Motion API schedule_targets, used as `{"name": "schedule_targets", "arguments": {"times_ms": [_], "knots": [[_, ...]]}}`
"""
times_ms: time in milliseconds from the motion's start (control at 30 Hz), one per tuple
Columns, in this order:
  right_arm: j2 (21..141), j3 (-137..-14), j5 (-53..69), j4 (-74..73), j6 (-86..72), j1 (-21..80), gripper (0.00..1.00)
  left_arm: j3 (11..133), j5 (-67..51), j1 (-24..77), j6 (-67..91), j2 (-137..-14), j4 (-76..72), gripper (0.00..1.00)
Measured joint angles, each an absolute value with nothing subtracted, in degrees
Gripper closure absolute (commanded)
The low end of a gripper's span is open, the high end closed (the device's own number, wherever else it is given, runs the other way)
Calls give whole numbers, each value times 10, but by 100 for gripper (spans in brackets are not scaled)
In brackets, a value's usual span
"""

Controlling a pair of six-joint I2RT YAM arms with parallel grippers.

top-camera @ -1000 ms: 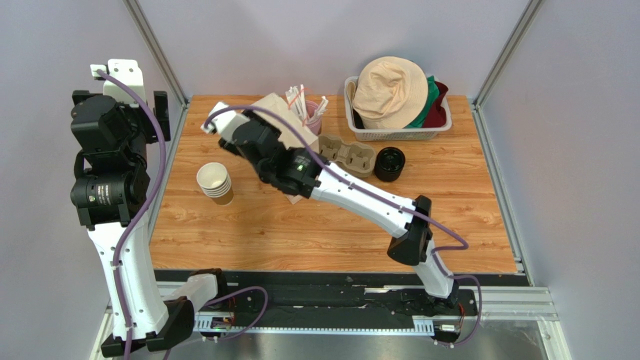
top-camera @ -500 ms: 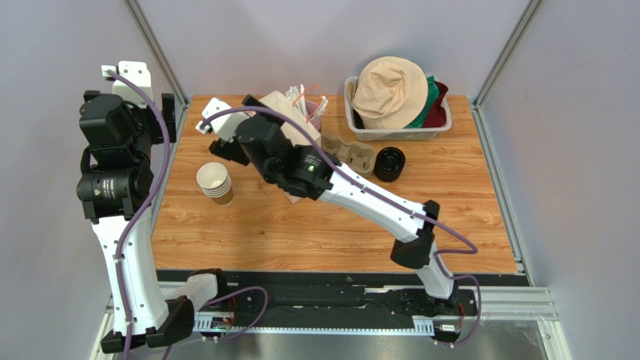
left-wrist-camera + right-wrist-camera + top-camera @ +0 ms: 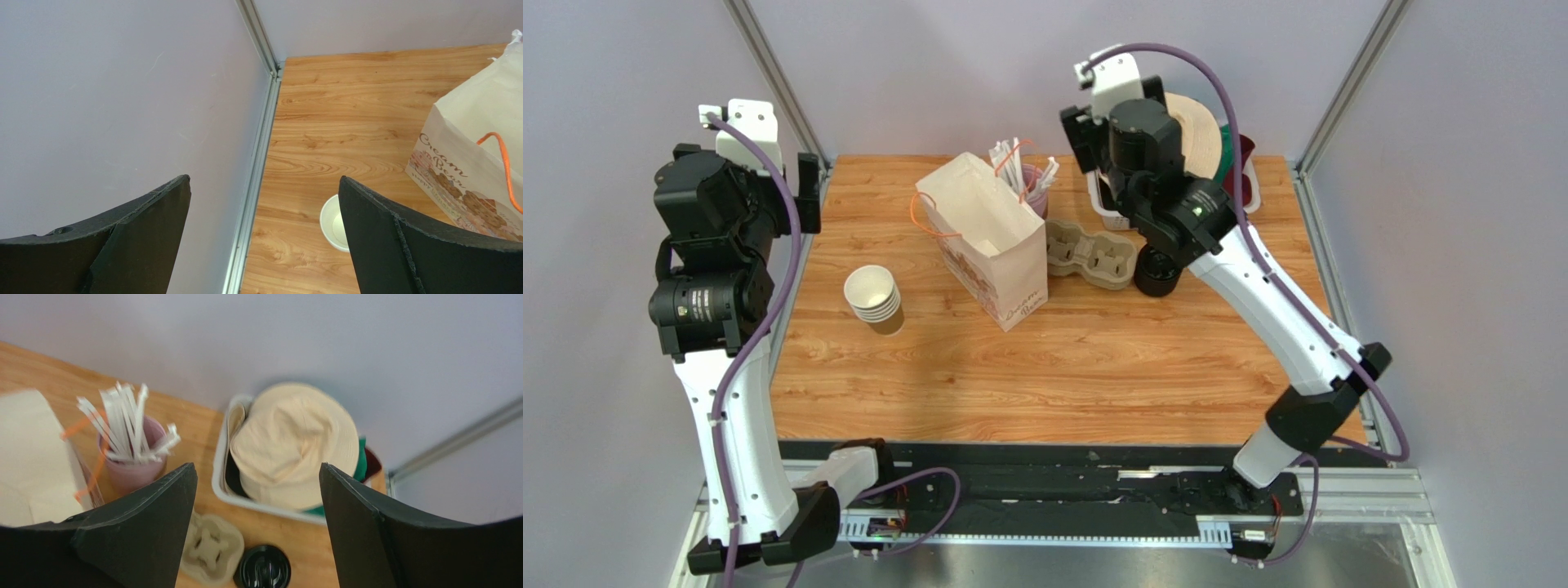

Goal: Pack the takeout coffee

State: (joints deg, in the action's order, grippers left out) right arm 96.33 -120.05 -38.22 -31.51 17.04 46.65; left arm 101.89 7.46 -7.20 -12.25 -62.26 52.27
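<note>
One paper bag (image 3: 995, 251), one cup stack (image 3: 874, 298) and one pile of black lids (image 3: 1158, 267) stand on the counter (image 3: 1075, 368). The takeout coffee is hidden, perhaps inside the bag. Left fingers (image 3: 141, 236) and right fingers (image 3: 144, 533) gape apart, empty.

The paper bag (image 3: 987, 239) is standing mid-table (image 3: 1075, 368), with the stack of paper cups (image 3: 874, 298) sitting to its left and the cup of straws (image 3: 130, 470) behind it. The cup carrier (image 3: 1091, 254) is lying right of the bag, with the stack of lids (image 3: 1160, 267) on its right and the basket (image 3: 218, 468) of hats (image 3: 294, 444) behind.
</note>
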Motion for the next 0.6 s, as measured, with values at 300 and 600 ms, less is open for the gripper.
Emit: {"name": "schedule_targets", "arguments": {"times_ms": [300,600], "knots": [[914,-902,-322,-307,-35,423,30,1019,30,-72,-119,-626,525,1],[1048,-941,-249,-352,-230,360,35,1016,12,-72,-121,-614,530,1]]}}
